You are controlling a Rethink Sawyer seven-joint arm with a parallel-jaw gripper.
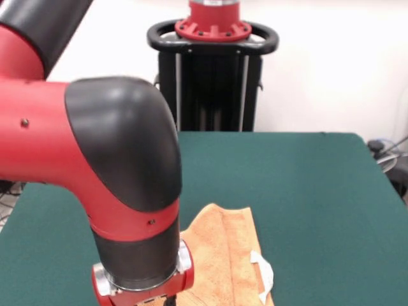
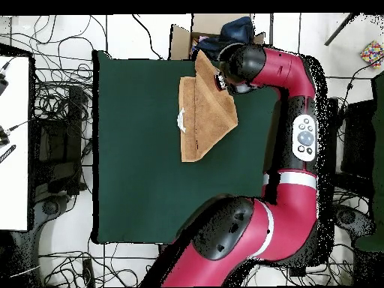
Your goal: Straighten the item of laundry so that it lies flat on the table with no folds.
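Tan terry towel [image 2: 204, 112] lies folded on the green table [image 2: 135, 187], at the edge farthest from the robot's base. Seen from overhead it makes a rough triangle: one long straight side, a point aimed toward the base, and an upper corner running up to the table's far edge and seemingly just over it. A fold line runs along its length. A small white tag [image 2: 181, 120] sticks out from the straight side.

The arm's [image 2: 289, 180] wrist end sits over the towel's far corner, right beside the fabric. In the overhead view the dark wrist housing covers the spot where towel and gripper [image 2: 222, 81] would meet.

The front view brings things the overhead one lacks: the towel [image 1: 223, 255] stands slightly raised in soft ridges close to the camera, and the tag [image 1: 264, 275] curls off its right side. The arm [image 1: 95, 166] fills the left of that view, its wrist coming down just left of the towel; the fingers are cut off by the bottom edge. The overhead view alone shows the towel's whole outline and its place on the table.

Gripper: cannot tell whether spread or pinching cloth.
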